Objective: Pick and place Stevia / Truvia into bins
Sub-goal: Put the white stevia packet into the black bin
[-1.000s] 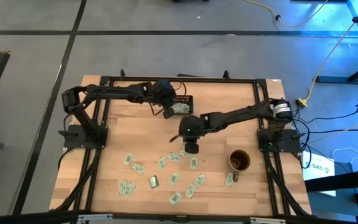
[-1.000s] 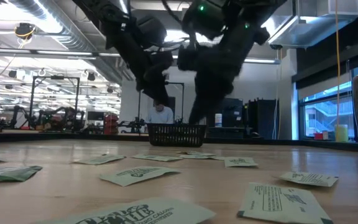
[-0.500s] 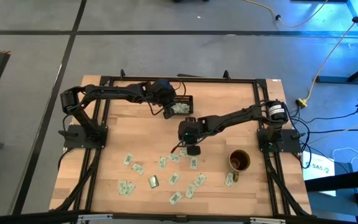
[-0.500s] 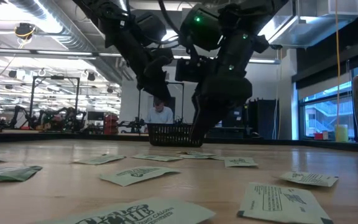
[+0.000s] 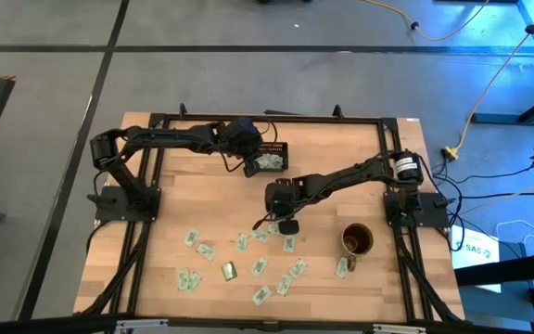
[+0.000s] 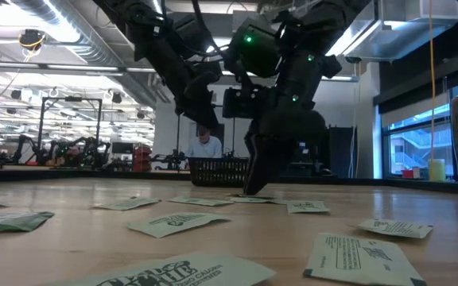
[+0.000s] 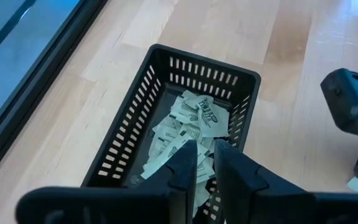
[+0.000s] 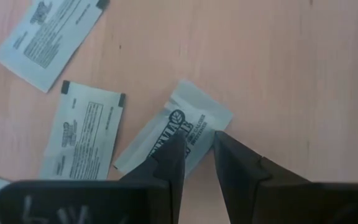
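The right end effector has come down from above the tabletop to the packets lying just in front of the black bin. Its fingers stand a narrow gap apart, straddling the edge of one packet, not yet closed on it. So a pickup looks about to begin. The left end effector hovers over the bin, fingers narrowly parted and empty; the bin already holds a heap of packets. Many more lie scattered on the tabletop farther from the bin.
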